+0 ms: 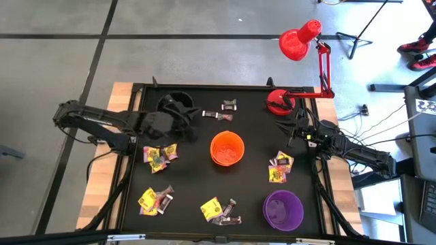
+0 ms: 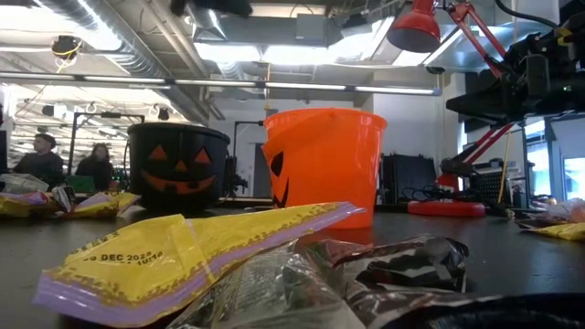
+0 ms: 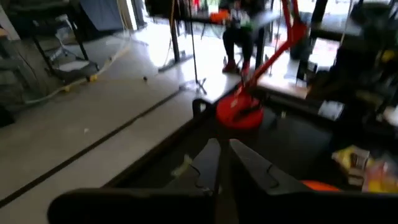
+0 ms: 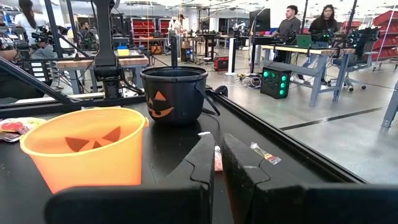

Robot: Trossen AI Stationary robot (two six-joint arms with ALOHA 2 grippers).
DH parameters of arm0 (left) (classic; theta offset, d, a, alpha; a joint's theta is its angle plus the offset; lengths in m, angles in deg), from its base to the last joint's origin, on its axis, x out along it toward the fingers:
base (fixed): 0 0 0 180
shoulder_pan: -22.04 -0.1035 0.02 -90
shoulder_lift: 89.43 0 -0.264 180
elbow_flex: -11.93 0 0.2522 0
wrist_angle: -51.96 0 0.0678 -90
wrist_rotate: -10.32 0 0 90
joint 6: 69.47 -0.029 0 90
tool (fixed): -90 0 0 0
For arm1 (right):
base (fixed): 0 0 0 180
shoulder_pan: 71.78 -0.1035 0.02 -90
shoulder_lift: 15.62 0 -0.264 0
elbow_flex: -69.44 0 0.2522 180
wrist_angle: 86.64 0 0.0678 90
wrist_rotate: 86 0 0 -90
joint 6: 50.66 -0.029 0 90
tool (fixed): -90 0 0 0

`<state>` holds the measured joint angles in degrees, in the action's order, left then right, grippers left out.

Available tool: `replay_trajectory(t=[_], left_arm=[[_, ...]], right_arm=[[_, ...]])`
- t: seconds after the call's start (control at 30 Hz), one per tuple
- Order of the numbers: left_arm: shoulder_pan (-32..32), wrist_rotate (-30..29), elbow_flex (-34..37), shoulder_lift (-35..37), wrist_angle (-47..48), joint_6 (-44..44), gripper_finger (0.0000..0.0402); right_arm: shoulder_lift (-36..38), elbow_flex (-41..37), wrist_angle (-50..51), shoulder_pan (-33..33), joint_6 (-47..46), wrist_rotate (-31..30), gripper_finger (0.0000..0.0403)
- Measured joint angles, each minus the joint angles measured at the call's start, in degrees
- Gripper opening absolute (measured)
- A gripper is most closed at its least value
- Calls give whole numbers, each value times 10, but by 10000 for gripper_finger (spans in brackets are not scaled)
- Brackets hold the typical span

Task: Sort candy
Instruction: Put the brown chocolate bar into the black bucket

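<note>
Small wrapped candy lies in several heaps on the black table top: yellow and dark pieces (image 1: 160,155), (image 1: 155,199), (image 1: 219,209), (image 1: 280,167) and silvery ones (image 1: 225,109). One yellow wrapper (image 2: 183,251) fills the front of the low view. The black cup (image 1: 176,103) stands at the far left, the orange cup (image 1: 227,148) in the middle and the purple cup (image 1: 283,209) at the near right. My left gripper (image 1: 193,128) (image 3: 224,155) hovers shut beside the black cup. My right gripper (image 1: 291,129) (image 4: 216,158) hangs shut right of the orange cup (image 4: 81,146), pointing toward the black cup (image 4: 174,93).
A red desk lamp stands with its base (image 1: 279,102) on the table's far right corner and its head (image 1: 300,41) beyond the edge. A raised black rim (image 1: 204,87) runs around the table. People sit at benches in the room behind (image 4: 289,18).
</note>
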<state>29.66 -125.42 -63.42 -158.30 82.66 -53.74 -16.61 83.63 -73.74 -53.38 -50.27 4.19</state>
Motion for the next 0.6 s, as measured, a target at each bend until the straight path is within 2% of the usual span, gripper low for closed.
replay_trajectory(t=[0.13, 0.27, 0.47, 0.6], left_arm=[[-11, 43, 0, -28, 52, 45, 65], [-20, 47, 0, -60, 66, 65, 112], [-54, 38, 0, -97, 26, 64, 163], [-98, 92, 0, -111, -23, 46, 178]], right_arm=[[0, 0, 0, 0, 0, 0, 28], [0, 0, 0, 0, 0, 0, 28], [0, 0, 0, 0, 0, 0, 28], [0, 0, 0, 0, 0, 0, 28]])
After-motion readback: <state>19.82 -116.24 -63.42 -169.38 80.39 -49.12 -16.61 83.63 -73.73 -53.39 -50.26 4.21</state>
